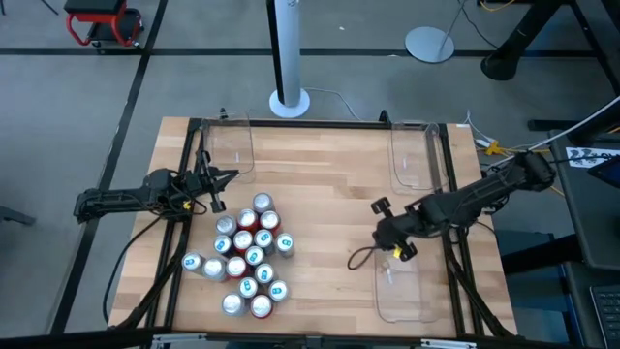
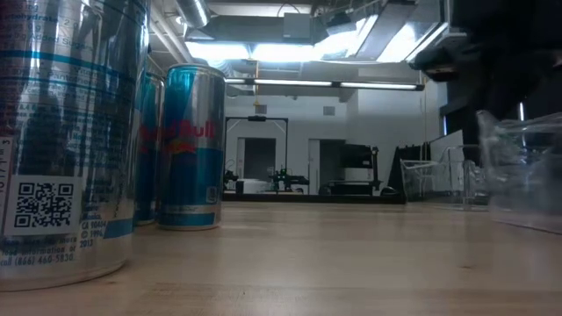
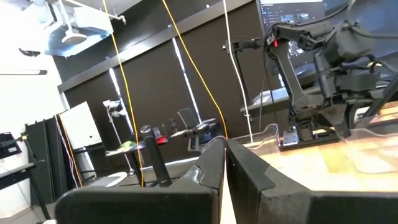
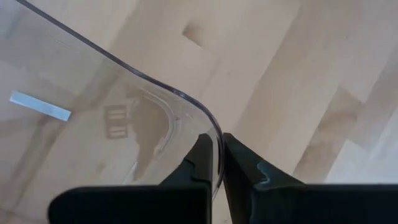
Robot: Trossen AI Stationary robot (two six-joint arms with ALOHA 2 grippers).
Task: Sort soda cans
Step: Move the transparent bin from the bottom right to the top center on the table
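Note:
Several soda cans (image 1: 247,257), silver, blue and red, stand upright in a cluster on the near left part of the wooden table; two blue ones (image 2: 189,149) loom close in the low view. My left gripper (image 1: 231,176) (image 3: 224,165) is shut and empty, held level just beyond the cluster's far side and pointing toward the table's right. My right gripper (image 1: 389,250) (image 4: 217,152) is shut on the clear plastic bin (image 1: 402,286) that rests on the near right part of the table. My right gripper pinches the clear bin's rim at a rounded corner (image 4: 208,124), the bin's far left corner (image 1: 383,264). The thin wall passes between the two fingers (image 4: 199,162), one inside the bin and one outside. The fingers come from above, pointing down.
Two more clear bins sit at the far edge, one on the left (image 1: 228,150) and one on the right (image 1: 417,155). A black frame (image 1: 184,194) runs along the table's sides. Bare wood (image 1: 320,213) lies between the cans and the right arm. A white pole base (image 1: 289,100) stands behind the table.

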